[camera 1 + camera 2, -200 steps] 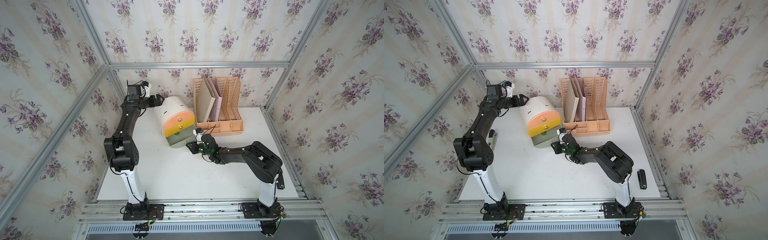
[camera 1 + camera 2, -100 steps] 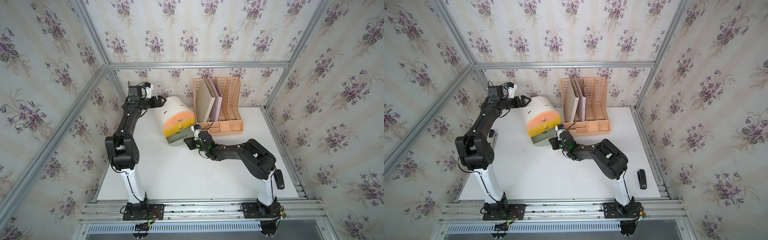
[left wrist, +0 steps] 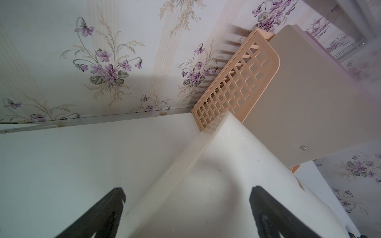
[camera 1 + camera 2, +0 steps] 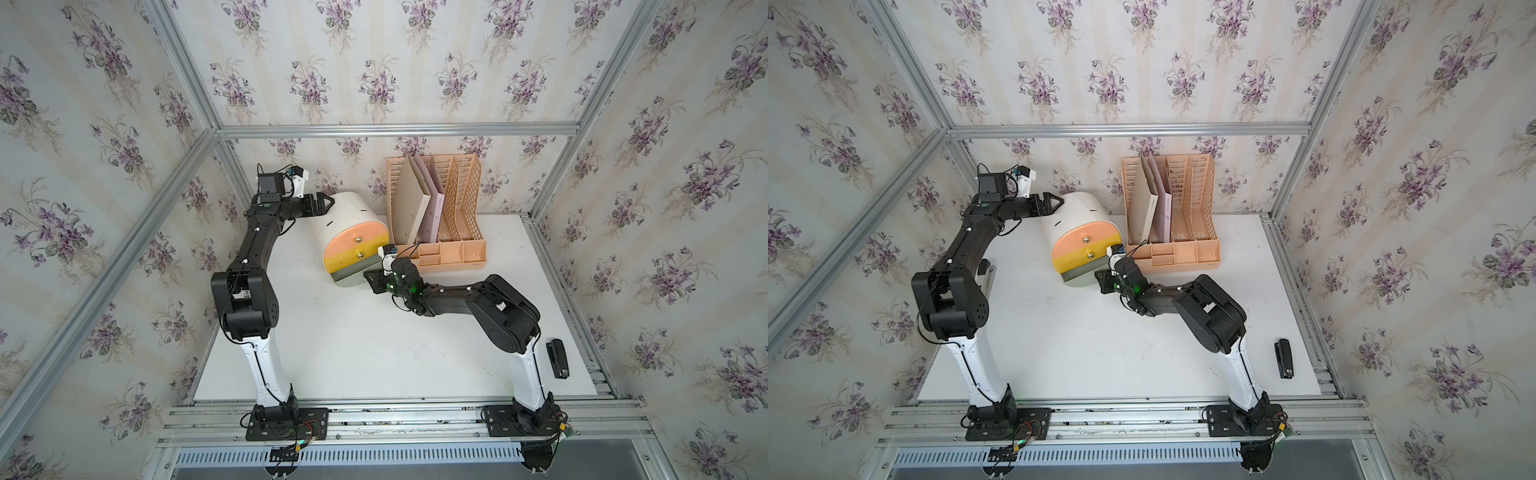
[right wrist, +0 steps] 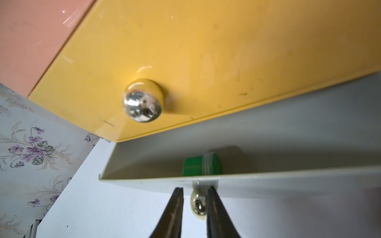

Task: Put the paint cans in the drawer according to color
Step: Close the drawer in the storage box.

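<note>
The right tool (image 5: 195, 189) clamped the knob (image 5: 199, 204) of the open grey-green drawer (image 5: 278, 181); a green paint can (image 5: 202, 167) lay inside, just beyond. The left tool (image 3: 187, 189) gaped wide astride the chest (image 3: 226, 164).

Robot test cell, floral wallpaper (image 4: 374, 62) on aluminium framing (image 4: 395, 130), left arm (image 4: 243, 299) and right arm (image 4: 505, 316) bolted to near rail (image 4: 395, 410)

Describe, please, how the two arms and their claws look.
The left arm and right arm are black with white lower columns on black base plates, with thin black cables. A green light glows on the right wrist. The left claw and right claw have tapered black fingers.
</note>
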`<state>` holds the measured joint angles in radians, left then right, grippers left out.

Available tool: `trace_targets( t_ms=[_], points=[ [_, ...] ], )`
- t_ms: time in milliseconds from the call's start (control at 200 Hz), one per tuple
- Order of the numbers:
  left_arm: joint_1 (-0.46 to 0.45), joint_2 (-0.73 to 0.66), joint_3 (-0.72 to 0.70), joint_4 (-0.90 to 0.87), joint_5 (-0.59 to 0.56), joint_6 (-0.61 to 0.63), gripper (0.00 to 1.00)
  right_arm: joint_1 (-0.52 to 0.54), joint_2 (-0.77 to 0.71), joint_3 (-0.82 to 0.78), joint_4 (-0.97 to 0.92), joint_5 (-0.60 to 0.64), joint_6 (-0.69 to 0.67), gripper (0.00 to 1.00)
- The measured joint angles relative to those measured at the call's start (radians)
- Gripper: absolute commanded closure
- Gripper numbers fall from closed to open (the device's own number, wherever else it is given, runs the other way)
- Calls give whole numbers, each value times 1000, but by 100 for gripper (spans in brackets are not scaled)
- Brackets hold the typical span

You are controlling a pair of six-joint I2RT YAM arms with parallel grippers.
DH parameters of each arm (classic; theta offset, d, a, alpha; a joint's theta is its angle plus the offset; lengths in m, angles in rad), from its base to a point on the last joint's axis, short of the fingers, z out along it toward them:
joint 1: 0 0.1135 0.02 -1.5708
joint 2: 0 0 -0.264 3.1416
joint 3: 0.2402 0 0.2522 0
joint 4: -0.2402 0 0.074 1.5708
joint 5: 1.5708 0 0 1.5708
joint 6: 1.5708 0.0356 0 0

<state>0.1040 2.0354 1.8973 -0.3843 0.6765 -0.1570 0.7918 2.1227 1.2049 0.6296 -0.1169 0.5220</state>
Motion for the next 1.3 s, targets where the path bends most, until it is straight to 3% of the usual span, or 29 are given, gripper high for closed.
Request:
trace_targets(
  t_ms=[1299],
  points=[
    [2,-23,-44,47,29,19,1,-1,145,160,63,28,88,74]
  ],
)
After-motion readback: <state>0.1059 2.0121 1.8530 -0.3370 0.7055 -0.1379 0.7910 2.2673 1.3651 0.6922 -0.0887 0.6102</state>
